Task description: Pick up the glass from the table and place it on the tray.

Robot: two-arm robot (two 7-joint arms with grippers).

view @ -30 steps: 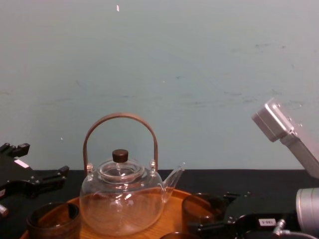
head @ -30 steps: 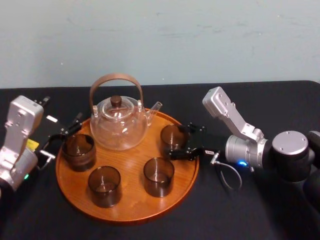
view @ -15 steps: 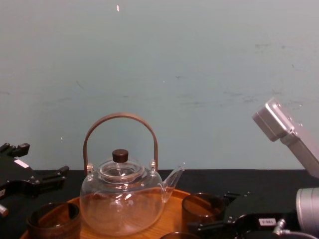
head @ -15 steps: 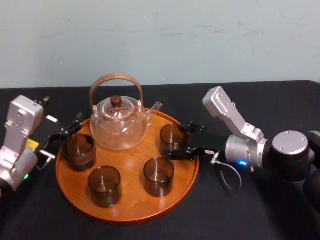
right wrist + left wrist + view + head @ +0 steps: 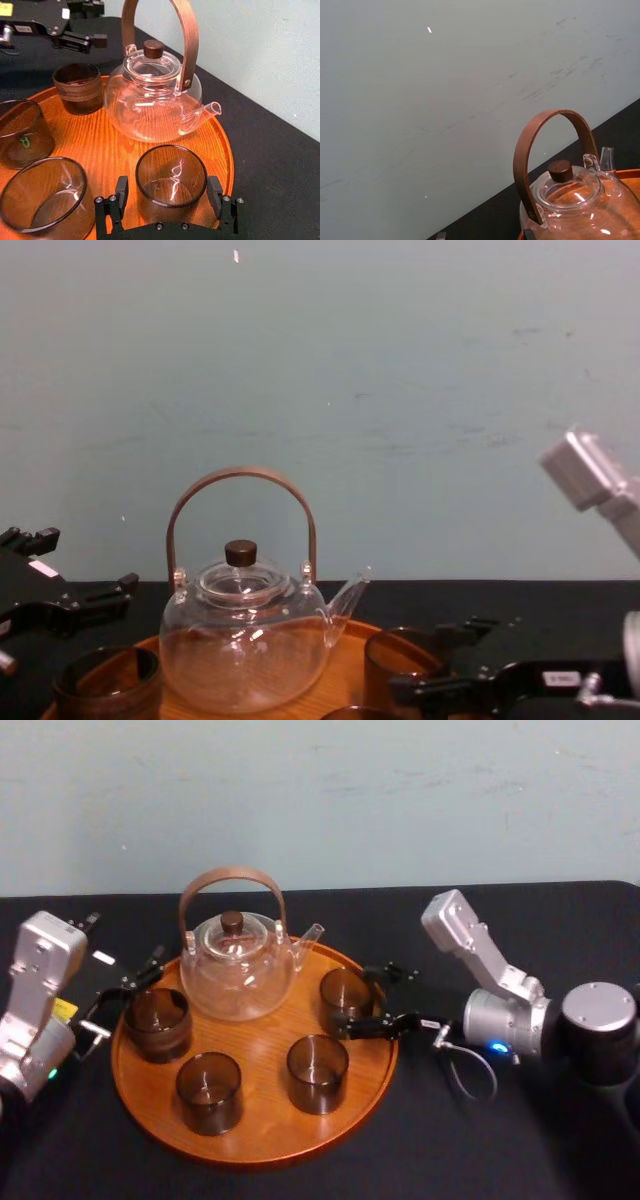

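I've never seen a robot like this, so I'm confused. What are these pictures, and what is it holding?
It is a robot with two arms, each ending in a gripper, like a two-finger hand. One picture looks down from its head, one looks across from its chest, and one comes from each wrist. On the black table sits a round wooden tray with a clear teapot and four brown glasses. The right gripper is open, a finger on each side of one glass standing on the tray. The left gripper is open too, beside the tray's left edge. Nothing is held.
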